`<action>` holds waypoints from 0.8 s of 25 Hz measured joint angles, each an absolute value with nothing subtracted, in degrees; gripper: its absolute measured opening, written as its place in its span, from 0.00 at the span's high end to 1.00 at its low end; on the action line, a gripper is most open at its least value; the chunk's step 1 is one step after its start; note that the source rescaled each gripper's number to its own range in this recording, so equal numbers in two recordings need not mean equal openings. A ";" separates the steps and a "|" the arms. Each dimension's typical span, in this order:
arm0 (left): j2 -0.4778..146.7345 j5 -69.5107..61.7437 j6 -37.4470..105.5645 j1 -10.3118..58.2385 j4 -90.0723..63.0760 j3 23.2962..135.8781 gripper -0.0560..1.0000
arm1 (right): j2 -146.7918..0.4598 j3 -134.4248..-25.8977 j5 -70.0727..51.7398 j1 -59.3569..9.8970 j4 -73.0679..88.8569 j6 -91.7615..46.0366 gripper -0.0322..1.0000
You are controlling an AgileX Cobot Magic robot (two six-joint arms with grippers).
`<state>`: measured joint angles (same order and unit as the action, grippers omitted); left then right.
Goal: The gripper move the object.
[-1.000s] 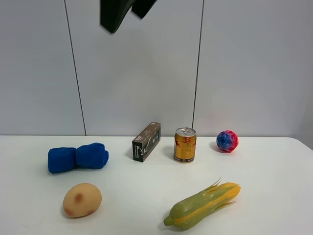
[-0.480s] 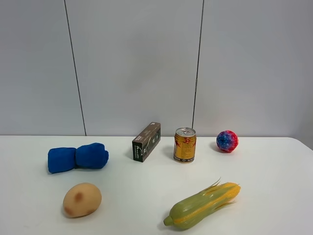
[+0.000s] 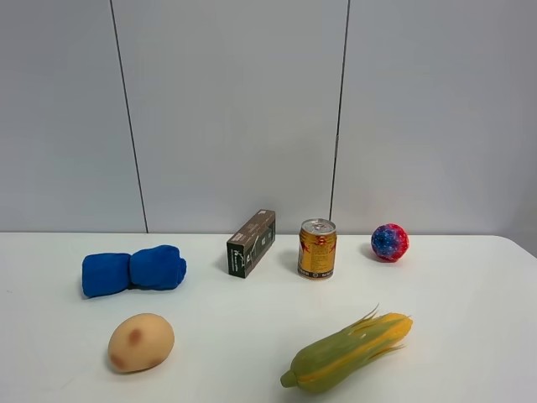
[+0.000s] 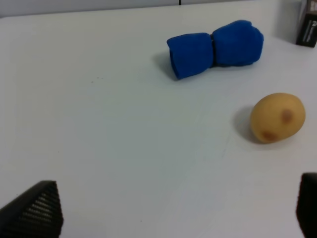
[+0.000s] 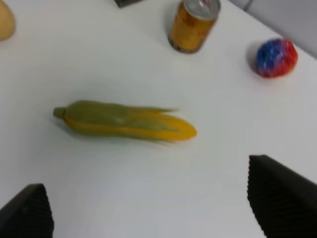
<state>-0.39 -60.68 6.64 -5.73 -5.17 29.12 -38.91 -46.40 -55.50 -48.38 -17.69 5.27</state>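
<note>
The tan-orange potato (image 3: 141, 342) with a brownish spot lies on the white table at the front left. It also shows in the left wrist view (image 4: 277, 118), well ahead of my left gripper (image 4: 171, 218), which is open and empty above the bare table. A sliver of the potato (image 5: 4, 21) shows at the edge of the right wrist view. My right gripper (image 5: 153, 208) is open and empty, moving high above the table, well short of the corn cob (image 5: 124, 121). Neither gripper shows in the exterior high view.
A blue rolled cloth (image 3: 132, 270) lies behind the potato. A dark box (image 3: 251, 243), a gold can (image 3: 317, 248) and a red-blue speckled ball (image 3: 389, 242) stand along the back. The green-yellow corn cob (image 3: 348, 353) lies at the front right.
A dark part of an arm at the top of the exterior high view one second ago has left the frame. The objects on the table have not moved.
</note>
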 joint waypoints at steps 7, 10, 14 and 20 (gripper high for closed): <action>-0.39 -60.68 6.64 -5.73 -5.17 29.12 0.00 | -30.43 -43.88 -68.43 -40.51 -17.66 11.83 0.26; -0.39 -60.68 6.64 -5.73 -5.17 29.12 0.00 | -29.72 -43.55 -69.46 -31.16 -16.47 11.46 0.26; -0.39 -60.68 6.64 -5.73 -5.17 29.12 0.00 | -29.52 -43.38 -69.98 -17.57 -12.99 9.88 0.26; -0.39 -60.68 6.64 -5.73 -5.17 29.12 0.00 | -28.99 -43.31 -69.98 -4.72 -7.73 8.83 0.26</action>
